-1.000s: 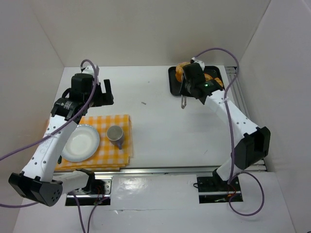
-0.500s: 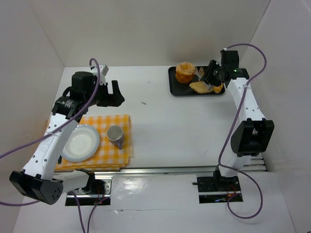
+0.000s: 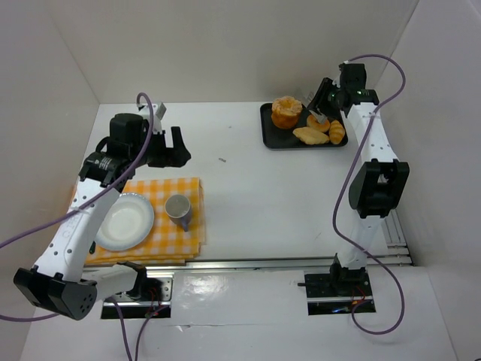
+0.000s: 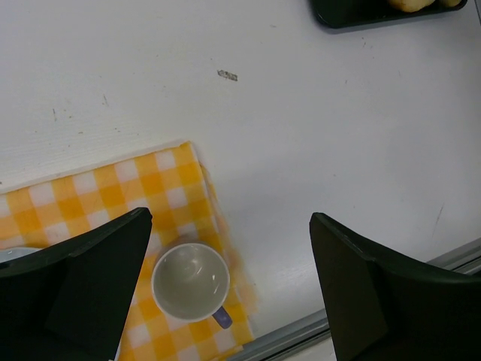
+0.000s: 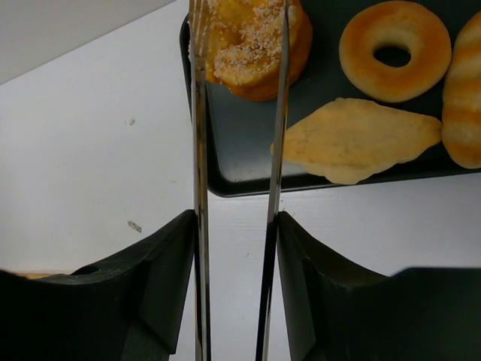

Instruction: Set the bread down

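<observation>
The bread [image 3: 285,111], a round orange-golden bun with a lumpy top, sits at the far left of a black tray [image 3: 268,140]. In the right wrist view the bread [image 5: 255,45] appears between the tips of metal tongs [image 5: 199,150]. My right gripper [image 3: 331,95] [image 5: 237,226] holds the tongs' two blades and hovers at the tray's right side. The tong tips are to the right of the bun. My left gripper [image 3: 174,147] [image 4: 229,219] is open and empty, above the table beside the checked cloth.
The tray also holds a ring donut [image 5: 394,49], a flat pale loaf [image 5: 353,139] and a striped roll [image 5: 464,90]. A yellow checked cloth [image 3: 188,188] at the near left carries a white plate [image 3: 124,220] and a cup [image 4: 190,280]. White walls enclose the table.
My right arm swung from above the tray's left part to its far right side, and the tongs now point at the bread. My left gripper shifted slightly right.
</observation>
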Robot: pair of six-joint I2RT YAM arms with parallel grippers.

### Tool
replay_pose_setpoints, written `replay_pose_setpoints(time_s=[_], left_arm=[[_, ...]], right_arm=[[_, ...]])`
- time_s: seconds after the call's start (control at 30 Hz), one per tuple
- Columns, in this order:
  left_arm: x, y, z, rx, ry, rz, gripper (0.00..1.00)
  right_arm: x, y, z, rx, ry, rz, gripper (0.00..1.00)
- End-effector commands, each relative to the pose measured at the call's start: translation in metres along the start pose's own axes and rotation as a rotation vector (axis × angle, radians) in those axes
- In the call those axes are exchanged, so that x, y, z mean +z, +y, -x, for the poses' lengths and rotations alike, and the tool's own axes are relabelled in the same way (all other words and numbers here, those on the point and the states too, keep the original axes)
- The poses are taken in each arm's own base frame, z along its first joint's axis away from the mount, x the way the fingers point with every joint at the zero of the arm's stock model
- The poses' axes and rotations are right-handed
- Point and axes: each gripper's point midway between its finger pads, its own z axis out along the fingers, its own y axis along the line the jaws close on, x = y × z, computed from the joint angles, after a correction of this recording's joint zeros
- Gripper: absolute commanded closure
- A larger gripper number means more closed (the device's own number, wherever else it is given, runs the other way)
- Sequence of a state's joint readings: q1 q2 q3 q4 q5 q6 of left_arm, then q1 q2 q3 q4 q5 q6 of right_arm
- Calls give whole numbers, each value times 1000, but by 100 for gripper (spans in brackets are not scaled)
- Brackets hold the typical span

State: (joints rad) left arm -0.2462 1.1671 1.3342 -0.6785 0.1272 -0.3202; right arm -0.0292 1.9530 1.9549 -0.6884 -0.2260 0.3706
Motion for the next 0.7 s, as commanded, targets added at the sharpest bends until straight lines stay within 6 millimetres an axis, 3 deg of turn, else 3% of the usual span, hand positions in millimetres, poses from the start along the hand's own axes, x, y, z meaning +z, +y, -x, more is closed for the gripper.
replay_pose_setpoints(time_s=[0.0,0.17,0.4,0.57,0.67], left_arm=[[-16,-1,25,-6,-98,12,0],[-30,0,36,-2,-146,36,0],[-30,6,32,-10,-132,59,0],[-31,7,30,-11,-123,61,0],[-29,10,25,-14,-108,75,0]], right_arm=[[0,1,19,4,-45,-6,46],[26,-7,15,11,-14,-20,45],[57,-9,1,10,35,-26,43],[68,-7,-2,15,49,-25,43],[67,-2,-1,14,50,0,50]])
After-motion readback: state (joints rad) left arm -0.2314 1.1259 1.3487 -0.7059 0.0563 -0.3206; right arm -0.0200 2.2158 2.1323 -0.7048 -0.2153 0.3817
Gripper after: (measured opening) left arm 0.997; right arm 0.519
